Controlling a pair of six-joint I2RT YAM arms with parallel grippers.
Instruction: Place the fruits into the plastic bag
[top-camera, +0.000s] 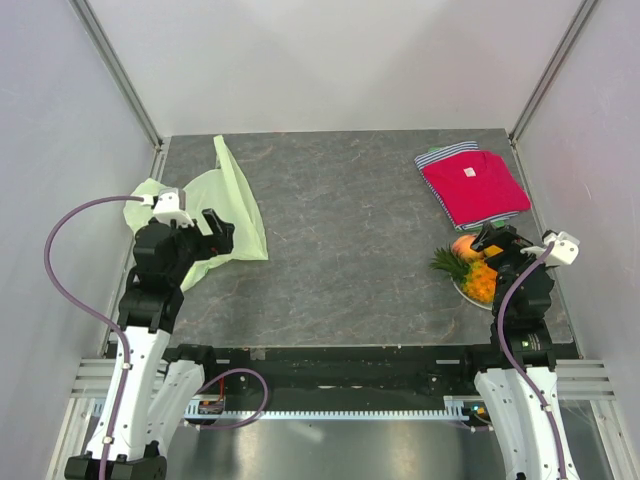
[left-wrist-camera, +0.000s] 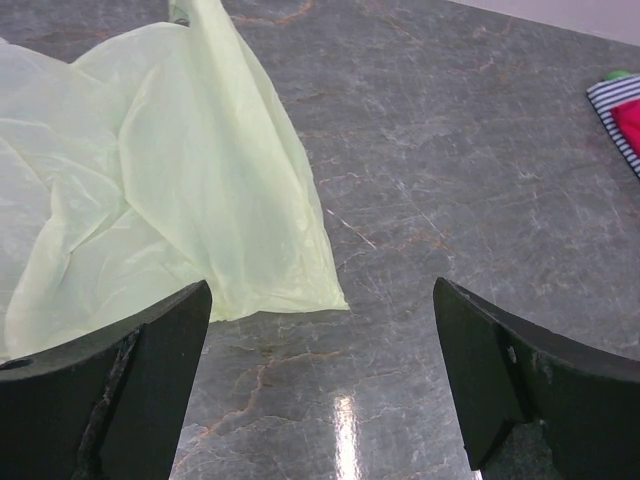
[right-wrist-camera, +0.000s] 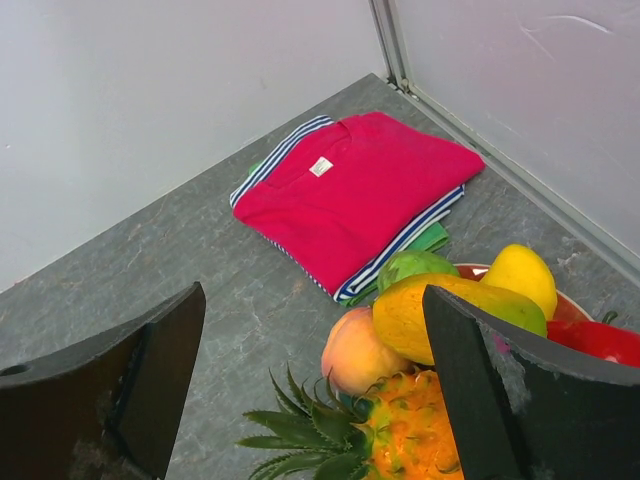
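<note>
The pale-green plastic bag (top-camera: 228, 215) lies flat at the far left; it also shows in the left wrist view (left-wrist-camera: 150, 190). My left gripper (top-camera: 216, 228) hovers open and empty over the bag's near right corner (left-wrist-camera: 320, 385). The fruits sit piled on a plate at the right: orange pineapple (top-camera: 474, 275) (right-wrist-camera: 420, 435) with green crown, peach (right-wrist-camera: 360, 352), yellow-orange mango piece (right-wrist-camera: 445, 310), green round fruit (right-wrist-camera: 415, 266), a yellow fruit (right-wrist-camera: 520, 278) and a red piece (right-wrist-camera: 600, 342). My right gripper (top-camera: 495, 243) (right-wrist-camera: 315, 400) is open and empty just above the pile.
A folded red shirt (top-camera: 473, 184) (right-wrist-camera: 350, 190) on striped cloth lies at the far right, behind the fruit plate (top-camera: 462, 291). Grey walls and metal frame posts close in the table on three sides. Bare marbled table (top-camera: 350, 250) lies between bag and fruits.
</note>
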